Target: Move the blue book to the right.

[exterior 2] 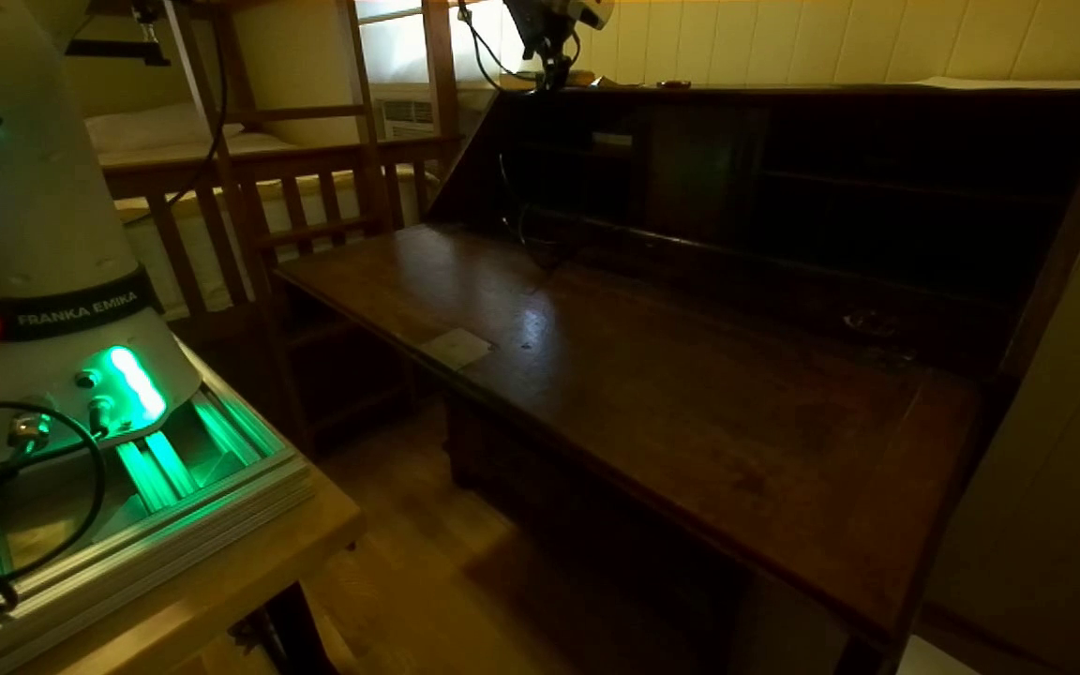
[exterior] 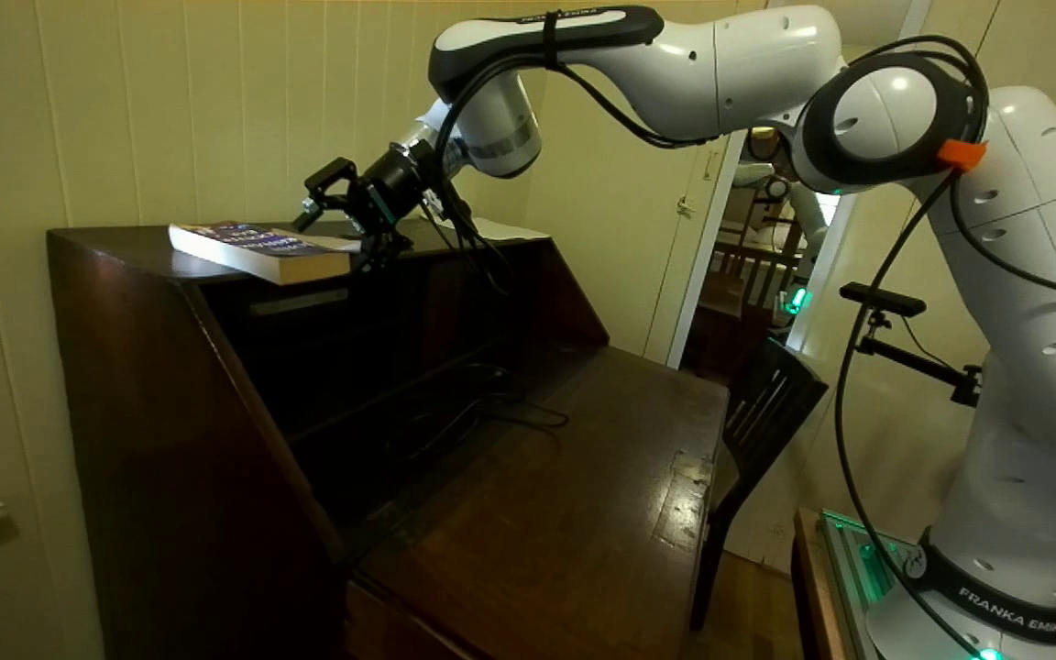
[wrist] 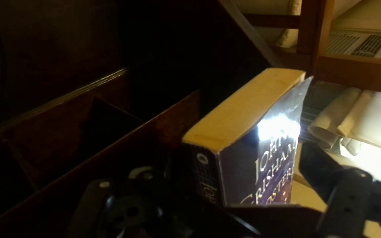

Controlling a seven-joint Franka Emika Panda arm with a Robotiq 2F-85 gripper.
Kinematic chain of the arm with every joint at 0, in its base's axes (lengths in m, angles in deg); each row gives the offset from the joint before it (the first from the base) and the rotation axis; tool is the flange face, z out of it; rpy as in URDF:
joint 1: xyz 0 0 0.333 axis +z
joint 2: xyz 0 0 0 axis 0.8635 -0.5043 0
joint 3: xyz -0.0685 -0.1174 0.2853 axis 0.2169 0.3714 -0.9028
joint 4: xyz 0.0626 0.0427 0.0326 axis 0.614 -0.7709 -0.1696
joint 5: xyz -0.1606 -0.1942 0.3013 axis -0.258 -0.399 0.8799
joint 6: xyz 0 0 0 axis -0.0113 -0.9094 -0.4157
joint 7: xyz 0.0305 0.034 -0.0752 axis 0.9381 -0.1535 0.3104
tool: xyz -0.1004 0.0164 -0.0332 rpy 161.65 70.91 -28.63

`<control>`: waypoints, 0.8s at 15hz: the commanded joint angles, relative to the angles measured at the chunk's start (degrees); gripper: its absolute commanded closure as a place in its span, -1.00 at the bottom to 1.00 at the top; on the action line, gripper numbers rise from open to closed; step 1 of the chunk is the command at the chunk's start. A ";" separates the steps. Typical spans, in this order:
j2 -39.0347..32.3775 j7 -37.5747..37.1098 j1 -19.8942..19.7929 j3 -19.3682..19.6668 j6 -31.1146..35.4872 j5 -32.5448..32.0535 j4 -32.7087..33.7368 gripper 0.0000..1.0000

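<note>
The blue book (exterior: 262, 249) lies flat on the top of the dark wooden desk, near its left end in an exterior view, with its pale page edges showing. In the wrist view the book (wrist: 256, 165) shows its dark blue cover with large lettering, its spine and yellowish page edges. My gripper (exterior: 340, 243) is at the book's near end, tilted down, its fingers spread apart. In the wrist view the gripper (wrist: 248, 175) has a finger on each side of the book's image; whether either touches it is unclear. In an exterior view the gripper (exterior 2: 554, 70) is partly cut off.
The desk (exterior: 583, 458) has a dark recess below its top and loose black cables (exterior: 491, 412) on its writing surface. A white sheet (exterior: 496, 229) lies farther along the top. A wall stands behind the desk. A dark chair (exterior: 766, 412) stands beside it.
</note>
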State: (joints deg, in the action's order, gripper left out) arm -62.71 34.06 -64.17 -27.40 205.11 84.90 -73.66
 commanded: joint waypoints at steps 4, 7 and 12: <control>-6.27 -0.13 -2.31 -2.63 -5.70 0.64 8.85 0.04; -5.29 -0.62 -2.14 -2.25 -5.96 -0.52 9.34 0.44; 7.20 0.17 -0.91 -0.51 -6.97 -5.88 2.09 0.83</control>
State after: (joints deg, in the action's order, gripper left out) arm -63.86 34.36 -65.56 -29.07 200.11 82.83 -66.07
